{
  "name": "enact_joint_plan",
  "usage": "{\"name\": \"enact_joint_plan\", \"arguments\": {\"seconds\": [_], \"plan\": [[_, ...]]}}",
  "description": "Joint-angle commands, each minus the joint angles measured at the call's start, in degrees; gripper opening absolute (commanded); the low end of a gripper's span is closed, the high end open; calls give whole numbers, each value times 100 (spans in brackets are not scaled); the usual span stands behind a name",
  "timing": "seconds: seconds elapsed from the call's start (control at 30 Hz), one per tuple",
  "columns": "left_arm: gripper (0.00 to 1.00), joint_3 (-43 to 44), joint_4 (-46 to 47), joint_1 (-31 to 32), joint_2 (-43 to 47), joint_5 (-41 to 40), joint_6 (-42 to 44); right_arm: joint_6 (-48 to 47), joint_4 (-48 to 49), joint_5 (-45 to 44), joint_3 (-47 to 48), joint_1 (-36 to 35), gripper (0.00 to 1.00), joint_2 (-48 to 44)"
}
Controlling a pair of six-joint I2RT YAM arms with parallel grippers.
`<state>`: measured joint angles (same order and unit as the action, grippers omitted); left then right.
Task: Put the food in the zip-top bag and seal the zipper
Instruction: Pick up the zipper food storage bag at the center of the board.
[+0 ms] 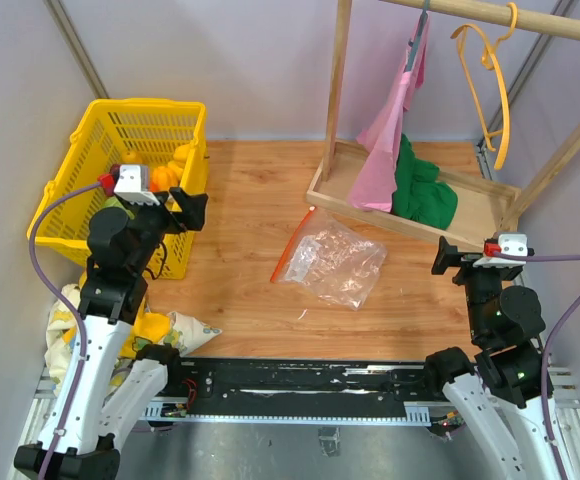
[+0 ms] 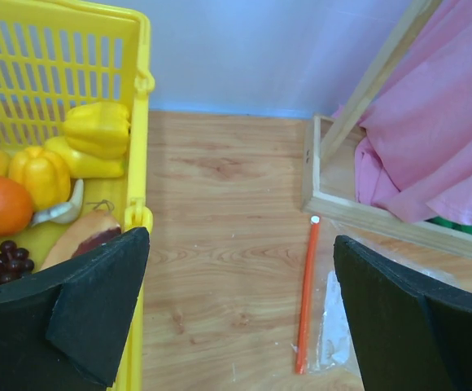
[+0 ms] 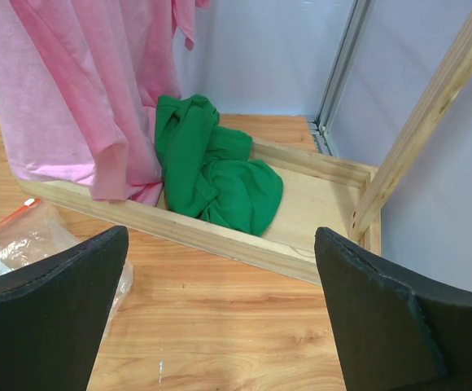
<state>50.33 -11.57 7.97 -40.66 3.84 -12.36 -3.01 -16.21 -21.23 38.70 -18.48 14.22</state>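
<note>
The clear zip-top bag (image 1: 335, 262) lies flat and empty on the wooden table, its orange-red zipper (image 1: 292, 245) along the left edge. The zipper also shows in the left wrist view (image 2: 305, 293). The food (image 1: 167, 175) sits in the yellow basket: yellow peppers (image 2: 96, 130), an orange (image 2: 0, 204) and purple grapes (image 2: 8, 259). My left gripper (image 1: 192, 210) is open and empty, over the basket's right wall, left of the bag. My right gripper (image 1: 448, 260) is open and empty, right of the bag, whose corner shows in its wrist view (image 3: 16, 240).
The yellow mesh basket (image 1: 120, 120) stands at the far left. A wooden rack tray (image 1: 490, 205) at the back right holds a green cloth (image 1: 420, 190), with a pink garment (image 1: 395, 130) and yellow hanger (image 1: 490, 90) above. Yellow and patterned cloths lie near the left arm's base.
</note>
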Motion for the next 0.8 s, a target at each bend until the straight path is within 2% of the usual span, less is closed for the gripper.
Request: {"name": "enact_joint_plan", "arguments": {"seconds": [0.0,0.3,0.5,0.77], "plan": [[99,-58,267,38,-6,382,136,-10,198,-50,5,-47,98,-15],[99,202,185,65,-369,875,85,127,198,-43,-32,-42,98,-120],[98,674,-146,154,-1182,1203,-3,169,217,109,-24,-42,98,-96],[96,1231,-691,1140,-2150,426,2,197,228,179,-37,-45,98,-151]]}}
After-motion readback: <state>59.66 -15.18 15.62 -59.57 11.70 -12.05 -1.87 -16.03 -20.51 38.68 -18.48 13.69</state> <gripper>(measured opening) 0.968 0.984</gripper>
